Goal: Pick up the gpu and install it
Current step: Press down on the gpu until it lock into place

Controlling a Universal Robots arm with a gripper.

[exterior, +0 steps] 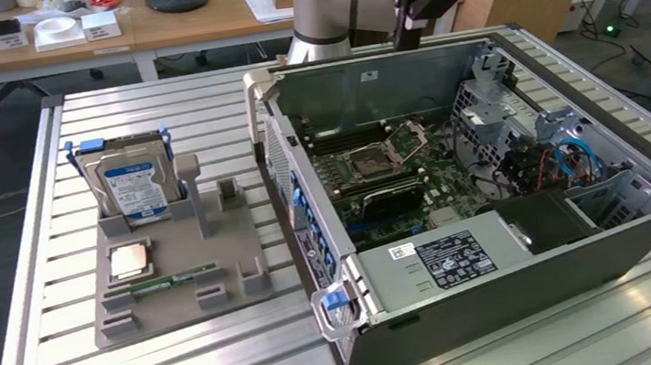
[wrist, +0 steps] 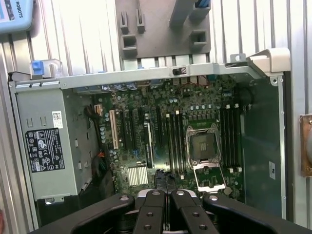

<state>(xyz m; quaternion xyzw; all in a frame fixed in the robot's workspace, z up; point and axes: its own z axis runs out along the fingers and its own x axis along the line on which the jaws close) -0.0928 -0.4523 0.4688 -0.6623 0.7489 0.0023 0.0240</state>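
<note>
The gpu [exterior: 385,201] is a thin black card standing on its edge in a slot of the motherboard [exterior: 352,138], inside the open computer case [exterior: 434,267]. From the wrist view the gpu [wrist: 148,146] shows edge-on among the expansion slots. My gripper [exterior: 410,36] hangs above the motherboard, well clear of the card. Its black fingers [wrist: 157,195] are pressed together with nothing between them, so the gripper [wrist: 165,179] is shut and holds nothing.
A grey parts holder [exterior: 180,300] lies on the slatted table at the exterior view's left. It carries a silver hard drive with a blue label [exterior: 136,190], a CPU [exterior: 128,260] and a green RAM stick [exterior: 174,280]. The power supply [exterior: 451,256] fills the case's near end.
</note>
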